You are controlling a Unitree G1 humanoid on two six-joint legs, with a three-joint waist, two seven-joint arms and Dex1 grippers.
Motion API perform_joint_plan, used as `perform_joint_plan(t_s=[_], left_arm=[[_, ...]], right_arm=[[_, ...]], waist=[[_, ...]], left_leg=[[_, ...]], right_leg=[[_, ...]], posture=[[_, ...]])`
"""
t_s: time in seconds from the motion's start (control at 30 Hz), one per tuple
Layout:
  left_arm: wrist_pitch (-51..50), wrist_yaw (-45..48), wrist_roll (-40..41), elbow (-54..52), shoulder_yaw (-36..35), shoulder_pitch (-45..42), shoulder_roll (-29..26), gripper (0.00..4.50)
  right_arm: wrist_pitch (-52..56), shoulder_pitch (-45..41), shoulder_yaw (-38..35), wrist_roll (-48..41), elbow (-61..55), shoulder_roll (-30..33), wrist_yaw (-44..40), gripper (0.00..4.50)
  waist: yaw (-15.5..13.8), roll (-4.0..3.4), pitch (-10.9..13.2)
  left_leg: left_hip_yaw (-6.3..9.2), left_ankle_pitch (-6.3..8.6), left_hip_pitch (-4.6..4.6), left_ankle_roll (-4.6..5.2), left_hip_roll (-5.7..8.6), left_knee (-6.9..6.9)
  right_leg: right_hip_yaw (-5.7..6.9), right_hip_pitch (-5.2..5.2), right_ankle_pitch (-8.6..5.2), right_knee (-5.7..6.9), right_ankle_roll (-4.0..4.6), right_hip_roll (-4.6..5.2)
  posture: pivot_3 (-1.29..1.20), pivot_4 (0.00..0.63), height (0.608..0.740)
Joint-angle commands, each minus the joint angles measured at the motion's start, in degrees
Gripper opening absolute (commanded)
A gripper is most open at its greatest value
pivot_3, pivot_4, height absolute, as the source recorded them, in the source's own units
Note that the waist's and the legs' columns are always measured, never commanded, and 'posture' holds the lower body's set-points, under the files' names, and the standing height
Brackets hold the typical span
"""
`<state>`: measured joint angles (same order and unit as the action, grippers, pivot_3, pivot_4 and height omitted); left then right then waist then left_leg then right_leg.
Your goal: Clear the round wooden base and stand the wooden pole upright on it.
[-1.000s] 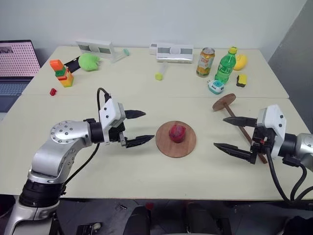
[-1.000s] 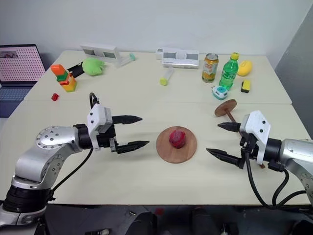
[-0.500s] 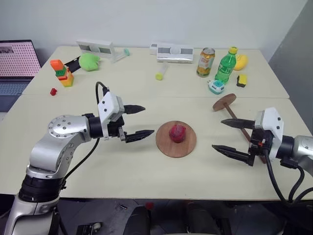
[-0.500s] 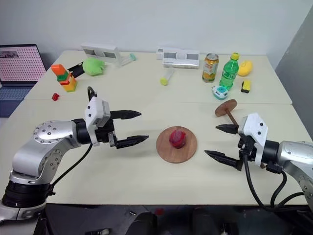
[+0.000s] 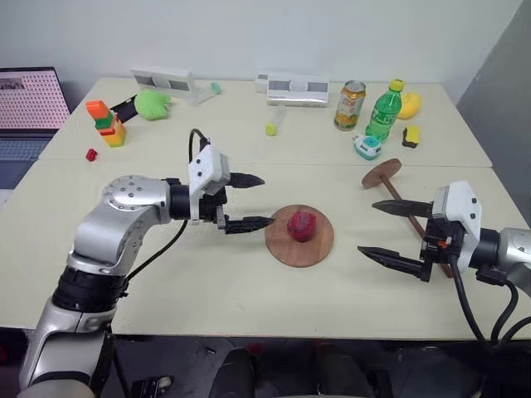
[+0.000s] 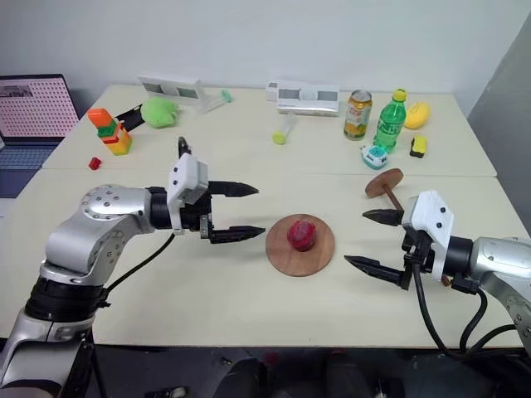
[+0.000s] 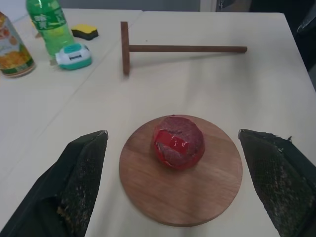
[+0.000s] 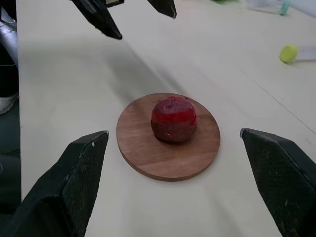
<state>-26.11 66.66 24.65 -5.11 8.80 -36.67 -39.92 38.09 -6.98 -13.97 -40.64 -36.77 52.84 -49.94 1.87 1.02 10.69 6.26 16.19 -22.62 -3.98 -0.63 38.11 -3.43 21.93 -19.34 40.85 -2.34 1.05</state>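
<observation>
The round wooden base (image 5: 299,245) lies flat mid-table with a dark red ball-like fruit (image 5: 302,225) resting on its middle. The wooden pole (image 5: 398,197) lies on its side to the right, its disc end (image 5: 380,172) tipped up toward the bottles. My left gripper (image 5: 252,201) hovers open just left of the base, fingertips pointing at the fruit. Open as well, my right gripper (image 5: 371,227) hangs to the right of the base, in front of the pole. The left wrist view shows the fruit (image 7: 178,141) on the base (image 7: 180,187) and the pole (image 7: 182,48) beyond.
Along the back stand a can (image 5: 348,104), a green bottle (image 5: 383,110), a yellow object (image 5: 407,104), a small teal device (image 5: 365,147), two white boxes (image 5: 296,88), a green toy (image 5: 150,104) and coloured blocks (image 5: 104,123). A laptop (image 5: 26,112) sits far left.
My left gripper has moved right toward the base, its tips now close to the base's left rim. The right gripper has held still.
</observation>
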Motion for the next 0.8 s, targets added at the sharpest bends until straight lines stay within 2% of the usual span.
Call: perform_joint_plan(t_s=[0.03,0.33,0.53,0.67,0.8], left_arm=[[7.01,2.99,-6.23,6.03,5.88,-4.95,3.43,4.43],[22.84,4.55,-16.98,26.18,12.71,-11.73,13.95,4.43],[27.9,2.94,-21.68,35.4,14.09,-13.82,20.09,4.43],[28.28,4.13,-22.7,37.16,13.86,-13.91,21.59,4.43],[28.88,4.87,-23.19,37.14,13.58,-13.44,21.56,3.58]], right_arm=[[-0.64,-3.09,0.96,-0.84,-1.83,0.0,0.13,4.5],[0.69,-5.37,1.4,-2.2,-2.89,-0.52,2.21,4.5],[1.66,-5.08,0.62,-2.8,-4.0,-0.41,3.69,4.5],[2.61,-5.08,-0.01,-3.83,-4.74,-0.96,5.33,4.5],[3.21,-4.95,-0.09,-4.46,-5.29,-1.11,6.64,4.5]], waist=[[-0.01,0.0,0.0],[0.04,0.01,0.0],[0.02,0.02,0.01],[0.18,0.02,0.01],[0.15,0.02,0.01]], left_leg=[[0.0,0.0,0.0,0.0,0.01,0.02],[0.03,0.0,-0.04,0.0,0.02,0.02],[0.03,0.0,-0.06,0.0,0.05,0.04],[0.03,0.0,-0.05,0.0,0.04,0.03],[0.04,0.0,-0.05,0.0,0.04,0.03]], right_leg=[[0.0,-0.01,0.0,0.0,0.0,0.0],[0.03,0.01,0.0,-0.04,0.0,0.0],[0.03,0.01,0.0,-0.03,0.0,0.02],[0.03,0.01,0.0,-0.02,0.0,0.01],[0.03,0.02,0.0,0.0,0.0,0.01]], posture=[[0.0,0.15,0.74],[0.0,0.15,0.74],[0.0,0.15,0.74],[0.0,0.15,0.74],[0.0,0.15,0.74]])
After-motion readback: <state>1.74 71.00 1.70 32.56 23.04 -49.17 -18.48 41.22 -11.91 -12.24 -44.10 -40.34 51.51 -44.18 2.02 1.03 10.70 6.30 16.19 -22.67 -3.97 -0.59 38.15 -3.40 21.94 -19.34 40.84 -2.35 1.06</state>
